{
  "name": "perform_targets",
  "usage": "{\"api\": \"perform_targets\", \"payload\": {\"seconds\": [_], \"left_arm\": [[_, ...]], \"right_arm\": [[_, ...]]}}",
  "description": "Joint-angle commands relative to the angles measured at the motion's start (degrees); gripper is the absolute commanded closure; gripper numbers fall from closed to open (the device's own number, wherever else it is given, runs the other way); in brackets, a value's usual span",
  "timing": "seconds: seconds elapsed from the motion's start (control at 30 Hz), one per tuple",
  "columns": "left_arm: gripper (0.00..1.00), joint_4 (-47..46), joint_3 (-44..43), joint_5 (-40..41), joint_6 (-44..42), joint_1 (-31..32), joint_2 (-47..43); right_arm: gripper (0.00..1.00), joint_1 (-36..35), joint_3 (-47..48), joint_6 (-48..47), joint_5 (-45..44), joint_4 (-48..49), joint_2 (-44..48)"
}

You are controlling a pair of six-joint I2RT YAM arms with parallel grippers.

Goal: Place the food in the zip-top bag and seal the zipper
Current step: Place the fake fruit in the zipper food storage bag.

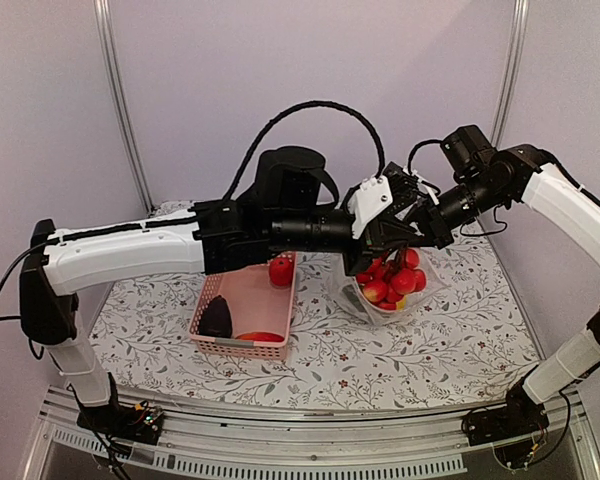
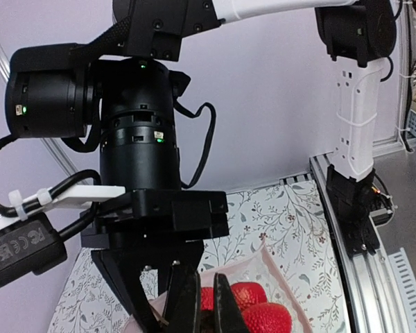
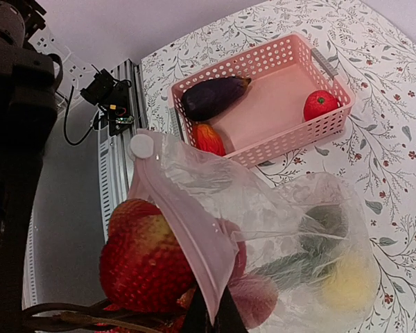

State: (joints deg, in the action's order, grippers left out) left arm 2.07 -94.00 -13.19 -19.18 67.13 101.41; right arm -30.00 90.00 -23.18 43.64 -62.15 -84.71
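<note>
The zip-top bag [image 1: 385, 290] hangs above the floral table, right of centre, with red fruits, a green cucumber [image 3: 326, 222] and a yellow lemon [image 3: 347, 281] inside. A big red strawberry [image 3: 142, 263] sits at its mouth. My right gripper [image 1: 405, 240] is shut on the pinkish zipper [image 3: 187, 229]; its own view shows it [image 3: 211, 320] at the bottom edge. My left gripper [image 1: 378, 248] meets it from the left. In the left wrist view it [image 2: 206, 291] looks closed at the bag's rim [image 2: 277, 270], above the strawberries [image 2: 267, 319].
The pink basket [image 1: 242, 345] stands left of the bag and holds a dark eggplant [image 1: 217, 320], a red tomato [image 1: 280, 270] and a red-orange fruit [image 1: 260, 337]. The same basket [image 3: 291, 139] shows in the right wrist view. A metal rail runs along the near table edge.
</note>
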Motion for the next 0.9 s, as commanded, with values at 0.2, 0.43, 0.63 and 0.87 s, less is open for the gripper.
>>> {"api": "perform_targets", "payload": {"seconds": [0.2, 0.43, 0.63, 0.87], "left_arm": [[1.00, 1.5, 2.1, 4.9, -4.0, 0.7, 2.4], [1.00, 2.2, 2.8, 6.7, -5.1, 1.0, 2.9], [1.00, 2.3, 4.4, 7.4, -5.2, 1.2, 2.2], [0.74, 1.5, 4.6, 12.5, -5.4, 1.3, 1.9]], "right_arm": [[1.00, -0.4, -0.2, 0.3, 0.9, -0.2, 1.7], [1.00, -0.4, 0.2, 0.4, 0.5, 0.3, 1.5], [1.00, -0.4, 0.7, 0.8, -0.6, 0.8, 1.1], [1.00, -0.4, 1.4, 2.1, -4.9, 2.1, 1.3]]}}
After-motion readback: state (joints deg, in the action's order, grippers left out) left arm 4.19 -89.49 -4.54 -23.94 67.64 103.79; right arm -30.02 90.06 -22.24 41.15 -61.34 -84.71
